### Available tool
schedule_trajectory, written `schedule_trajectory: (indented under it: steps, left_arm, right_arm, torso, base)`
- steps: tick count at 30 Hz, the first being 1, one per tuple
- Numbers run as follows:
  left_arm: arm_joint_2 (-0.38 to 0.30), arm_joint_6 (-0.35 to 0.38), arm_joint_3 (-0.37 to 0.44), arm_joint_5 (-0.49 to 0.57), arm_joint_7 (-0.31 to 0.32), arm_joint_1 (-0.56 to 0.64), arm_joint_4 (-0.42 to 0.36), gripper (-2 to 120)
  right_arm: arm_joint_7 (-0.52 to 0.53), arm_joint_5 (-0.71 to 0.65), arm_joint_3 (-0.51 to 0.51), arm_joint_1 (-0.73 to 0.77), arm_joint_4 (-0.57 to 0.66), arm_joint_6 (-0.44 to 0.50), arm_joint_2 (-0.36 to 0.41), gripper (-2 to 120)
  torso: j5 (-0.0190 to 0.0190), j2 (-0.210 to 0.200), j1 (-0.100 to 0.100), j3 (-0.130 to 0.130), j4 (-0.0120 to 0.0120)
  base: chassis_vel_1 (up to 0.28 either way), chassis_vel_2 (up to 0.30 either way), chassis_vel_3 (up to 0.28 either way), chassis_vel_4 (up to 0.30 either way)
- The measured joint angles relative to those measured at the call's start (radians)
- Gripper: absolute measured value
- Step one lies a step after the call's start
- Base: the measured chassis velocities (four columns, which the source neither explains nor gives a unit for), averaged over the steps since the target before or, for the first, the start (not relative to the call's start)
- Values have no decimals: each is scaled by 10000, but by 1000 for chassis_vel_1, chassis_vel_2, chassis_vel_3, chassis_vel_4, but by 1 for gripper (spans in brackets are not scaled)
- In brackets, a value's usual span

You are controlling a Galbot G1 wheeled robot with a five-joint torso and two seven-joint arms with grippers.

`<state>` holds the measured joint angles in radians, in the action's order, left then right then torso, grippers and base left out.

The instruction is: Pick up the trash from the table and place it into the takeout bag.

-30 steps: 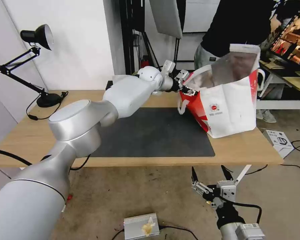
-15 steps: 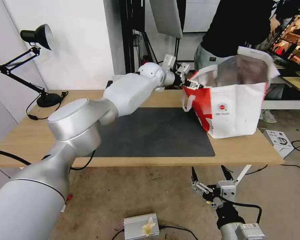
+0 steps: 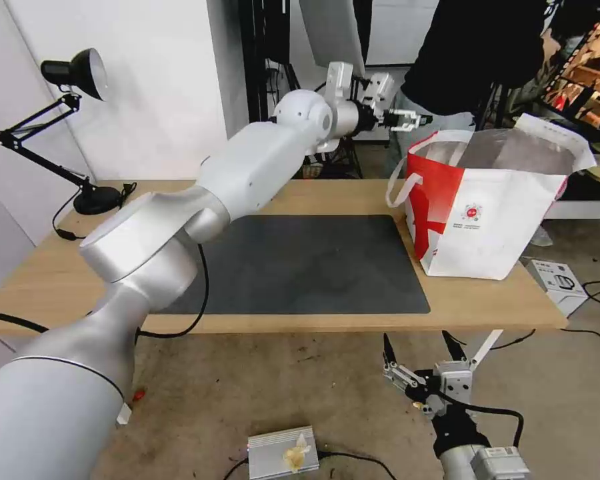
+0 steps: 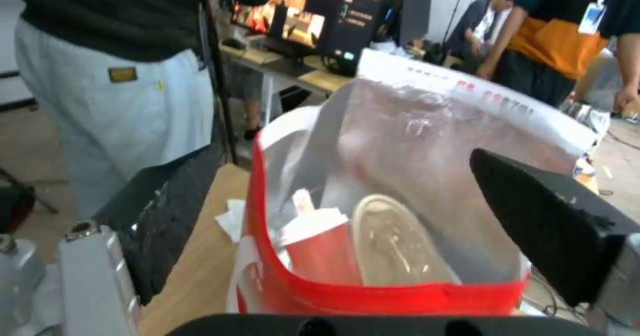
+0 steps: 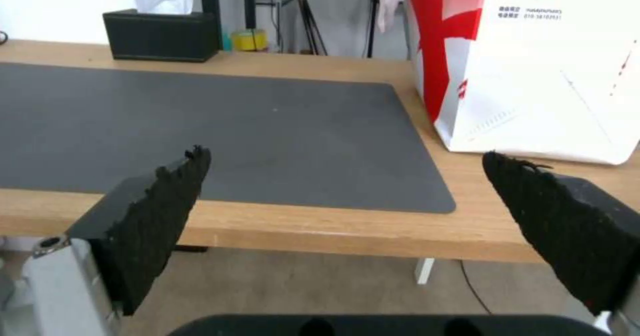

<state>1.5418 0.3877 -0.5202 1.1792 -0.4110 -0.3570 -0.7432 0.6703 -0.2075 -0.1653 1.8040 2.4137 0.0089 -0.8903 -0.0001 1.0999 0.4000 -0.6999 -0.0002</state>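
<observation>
Upper centre of frame, my left gripper (image 3: 407, 121) hangs open, empty, beside the takeout bag (image 3: 487, 227); I'd retract gently, clear of handles.

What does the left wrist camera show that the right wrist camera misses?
The left wrist view looks into the bag: a red cup and a beige bowl lie inside against the silver lining. The right wrist view shows the grey mat, a black tissue box and the bag's white outer face with its logo. Both show the bag, the wooden table and that arm's open gripper.
</observation>
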Motion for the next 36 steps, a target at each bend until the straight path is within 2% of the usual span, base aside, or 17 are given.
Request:
schedule_trajectory:
  steps: [5,6,10,12,14,16,18,20,21,25,26,27,28,30,31,33,36]
  left_arm:
    - [-888,-407,127,321,1064,598,-2050,100]
    - [-888,-407,127,321,1064,598,-2050,100]
    - [-1699,-1171,194,416,2393,1150,-3778,100]
    - [-1919,-1422,204,465,2701,1279,-4171,100]
    - [-2616,-2050,360,477,3567,1751,-5383,100]
    - [-2754,-2278,405,286,3742,1895,-5656,100]
    - [-2918,-2698,456,-125,3881,2123,-5996,100]
    - [-3481,-3278,633,-549,4376,2668,-6966,100]
    - [-3481,-3278,633,-549,4376,2668,-6966,100]
    - [-4806,-3698,1231,-1489,5035,4021,-8602,100]
    - [-4806,-3698,1231,-1489,5035,4021,-8602,100]
    - [-5266,-3822,1453,-1722,5116,4524,-9033,100]
    - [-5337,-3835,1493,-1754,5145,4605,-9102,100]
    - [-6058,-3987,2171,-2221,5320,5627,-9933,100]
    - [-6058,-3987,2171,-2221,5320,5627,-9933,100]
    - [-6728,-4229,3305,-3068,5434,7109,-10881,100]
    - [-7066,-4256,5125,-3656,5444,9353,-12064,100]
  right_arm:
    - [0,0,0,0,0,0,1,100]
    - [0,0,0,0,0,0,1,100]
    - [0,0,0,0,0,0,0,100]
    - [0,0,0,0,0,0,1,100]
    - [0,0,0,0,0,0,0,100]
    - [0,0,0,-1,0,0,0,100]
    - [-1,0,0,-1,0,0,1,100]
    - [0,0,0,0,0,0,0,100]
    - [0,0,0,0,0,0,0,100]
    - [-2,0,1,1,0,0,1,100]
    - [-2,0,1,1,0,0,1,100]
    - [0,0,0,0,0,0,1,100]
    - [0,0,1,0,0,0,0,100]
    - [0,0,0,-2,0,0,1,100]
    - [0,0,0,-2,0,0,1,100]
    - [0,0,1,0,0,0,0,100]
    - [0,0,0,-1,0,0,1,100]
  torso:
    - [-2,0,-1,0,5]
    - [-2,0,-1,0,5]
    - [0,0,-1,0,-1]
    - [0,0,-1,0,-2]
    - [-4,0,-1,0,8]
    - [-5,1,-1,0,13]
    - [-3,0,-1,0,4]
    - [1,0,0,0,-7]
    - [1,0,0,0,-7]
    - [-6,0,-1,1,4]
    - [-6,0,-1,1,4]
    - [-7,0,-1,0,7]
    - [-7,0,-1,0,9]
    - [-6,0,0,0,4]
    - [-6,0,0,0,4]
    - [-1,0,-1,1,0]
    - [-4,1,-1,2,5]
  base:
    - [0,0,0,0]
    - [0,0,0,0]
    - [0,0,0,0]
    - [0,0,0,0]
    - [0,0,0,0]
    - [0,0,0,0]
    - [0,0,0,0]
    - [0,0,0,0]
    - [0,0,0,0]
    - [0,0,0,0]
    - [0,0,0,0]
    - [0,0,0,0]
    - [0,0,0,0]
    - [0,0,0,0]
    - [0,0,0,0]
    - [0,0,0,0]
    - [0,0,0,0]
